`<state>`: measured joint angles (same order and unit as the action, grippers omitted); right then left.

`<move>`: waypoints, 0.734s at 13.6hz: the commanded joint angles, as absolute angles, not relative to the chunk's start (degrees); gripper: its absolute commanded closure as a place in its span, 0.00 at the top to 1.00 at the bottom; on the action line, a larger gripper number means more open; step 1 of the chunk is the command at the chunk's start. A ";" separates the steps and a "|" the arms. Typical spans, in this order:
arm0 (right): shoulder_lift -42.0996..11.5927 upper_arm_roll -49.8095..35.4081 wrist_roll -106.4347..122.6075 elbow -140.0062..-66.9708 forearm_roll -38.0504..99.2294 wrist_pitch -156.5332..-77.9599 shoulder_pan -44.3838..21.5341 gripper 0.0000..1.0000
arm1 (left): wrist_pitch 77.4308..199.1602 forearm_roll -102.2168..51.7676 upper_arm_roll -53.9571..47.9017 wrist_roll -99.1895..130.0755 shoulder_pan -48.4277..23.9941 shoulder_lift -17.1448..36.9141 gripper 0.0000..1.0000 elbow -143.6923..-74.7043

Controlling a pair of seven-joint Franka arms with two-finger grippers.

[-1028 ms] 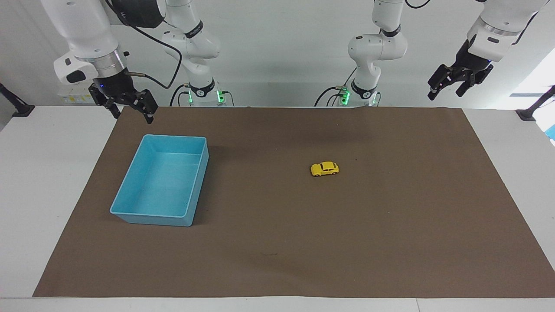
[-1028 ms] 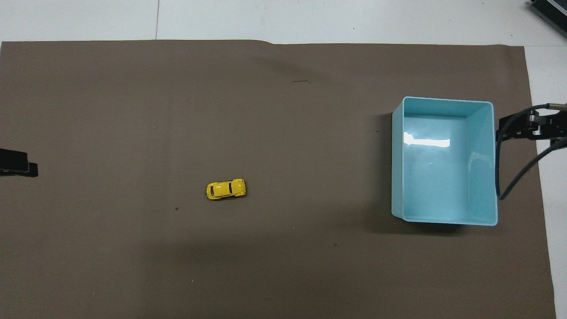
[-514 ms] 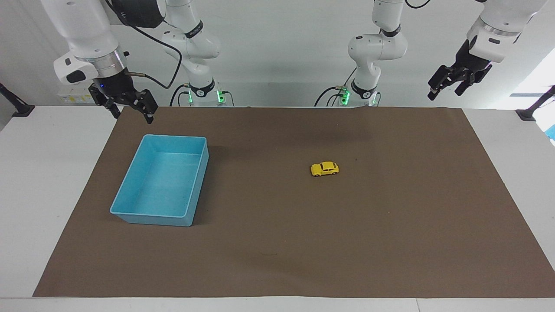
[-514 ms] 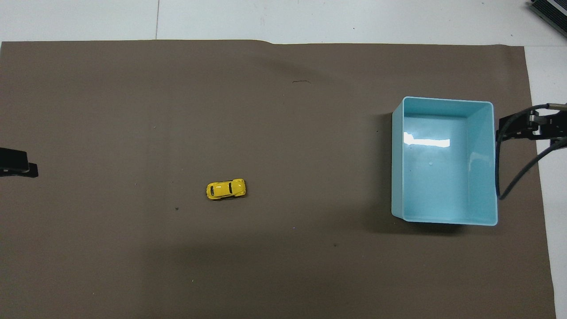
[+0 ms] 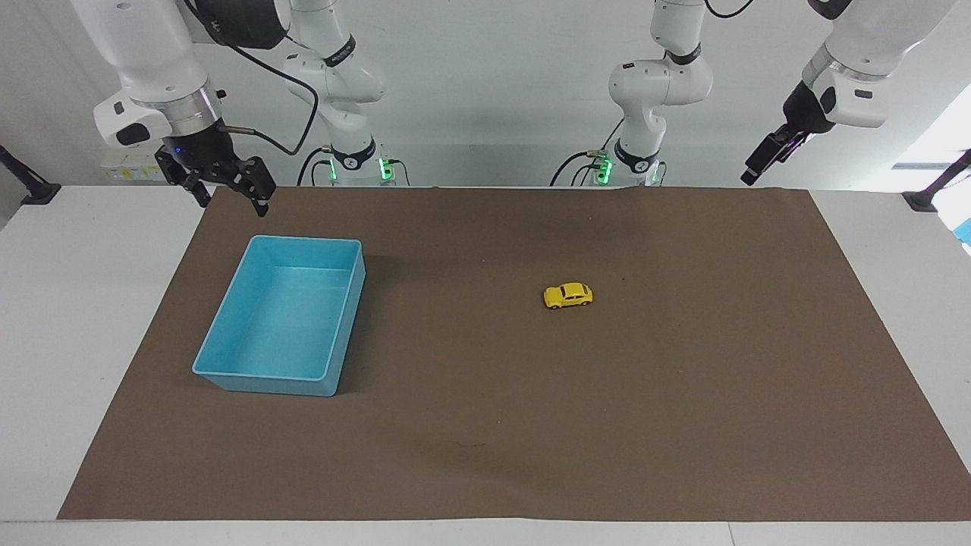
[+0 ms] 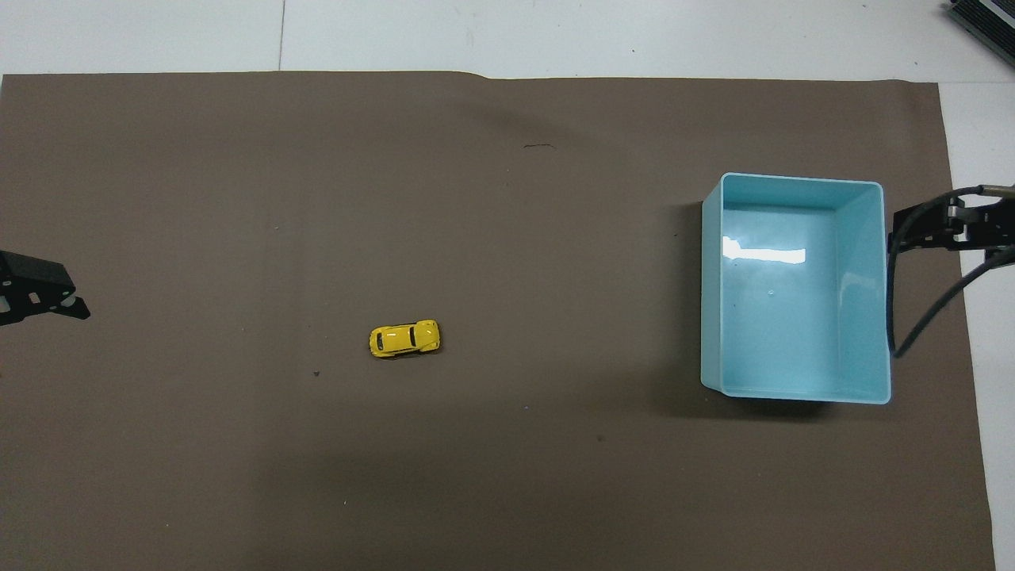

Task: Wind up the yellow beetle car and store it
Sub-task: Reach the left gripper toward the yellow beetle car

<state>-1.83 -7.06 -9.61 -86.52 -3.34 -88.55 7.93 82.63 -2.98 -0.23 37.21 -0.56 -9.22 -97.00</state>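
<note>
**Yellow beetle car sits alone on the mat, both grippers raised and empty**

The yellow beetle car (image 5: 567,296) stands on its wheels on the brown mat (image 5: 683,425), roughly mid-table and somewhat toward the left arm's end, well apart from everything else. Nothing touches it.

The facing view shows only the lower part of both arms, with the wrists, and how high the grippers hang above the table. The overhead view gives little of that: only the tip of the left gripper (image 6: 40,287) at one edge, and part of the right gripper (image 6: 944,228) with its dark cable (image 6: 912,317) at the other. In return, the overhead view looks straight into the light blue bin (image 6: 860,317) and shows its bare floor with a bright glare patch; it also shows the car's roof and dark windows from above.

The right gripper (image 5: 227,186) hangs in the air over the mat's edge at the right arm's end, by the bin's corner, with its fingers spread apart and nothing between them. The left gripper (image 5: 758,163) is raised over the left arm's end of the table, turned edge-on in the facing view; its fingers stand apart too, and it carries nothing.

The bin rests on the mat at the right arm's end, upright. Open mat lies between it and the car, with nothing standing between them.
</note>
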 commanded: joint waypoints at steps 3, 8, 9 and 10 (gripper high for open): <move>-0.44 -7.21 -9.40 -88.33 -2.55 -89.91 8.52 1.00 | 84.54 -3.08 -0.18 59.71 -2.89 -10.28 1.00 -102.73; -0.44 -7.21 -9.40 -88.33 -2.64 -89.83 8.52 1.00 | 93.77 -5.97 -0.18 78.64 -5.88 -10.28 1.00 -108.80; -0.44 -7.21 -9.40 -88.33 -2.55 -89.82 8.44 1.00 | 95.17 -6.59 -0.18 81.62 -6.50 -10.11 1.00 -109.59; -0.44 -7.21 -9.40 -88.33 -2.64 -89.91 8.52 1.00 | 96.75 -6.59 -0.18 84.96 -7.37 -10.19 1.00 -111.08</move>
